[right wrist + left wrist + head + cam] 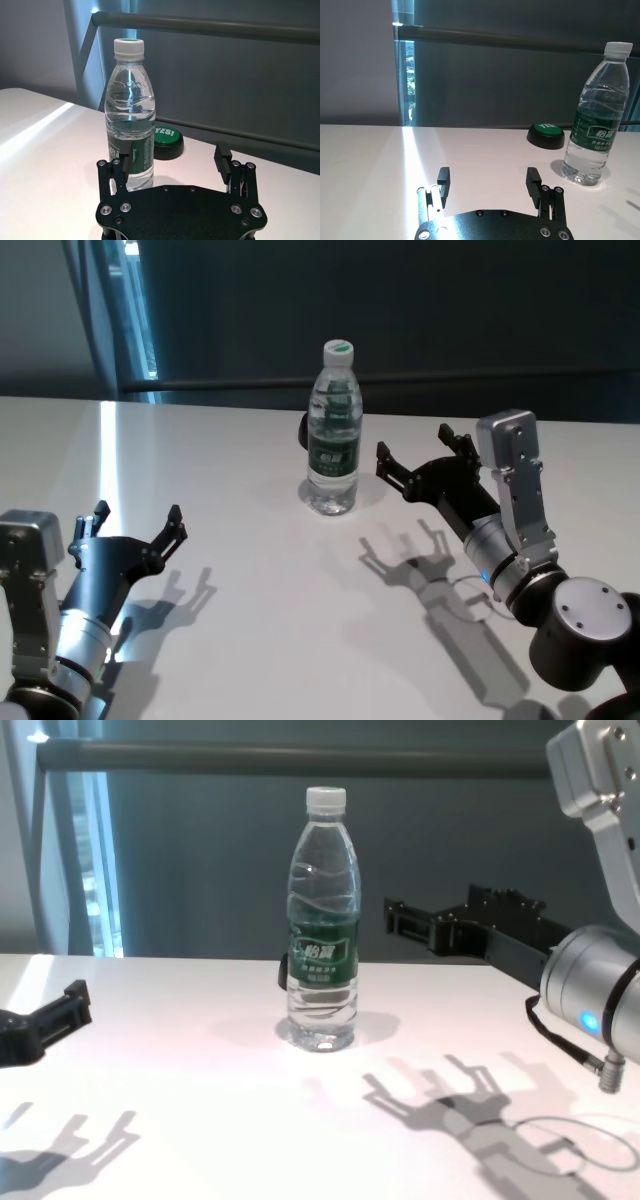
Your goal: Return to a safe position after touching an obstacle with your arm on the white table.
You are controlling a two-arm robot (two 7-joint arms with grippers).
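Observation:
The obstacle, a clear water bottle (333, 430) with a white cap and a dark green label, stands upright on the white table (250, 600) at mid-back. My right gripper (414, 446) hovers open just right of it, its nearest fingertip a small gap from the label and nothing between the fingers. In the right wrist view the bottle (130, 115) rises just beyond one finger of that gripper (174, 152). My left gripper (138, 516) stays open and empty low at the near left, far from the bottle (597, 120). The chest view shows the bottle (323, 920) and the right gripper (440, 916) apart.
A flat green button on a black base (167, 137) lies on the table right behind the bottle, and it also shows in the left wrist view (546, 135). A dark wall with a horizontal rail (300, 758) runs along the table's far edge.

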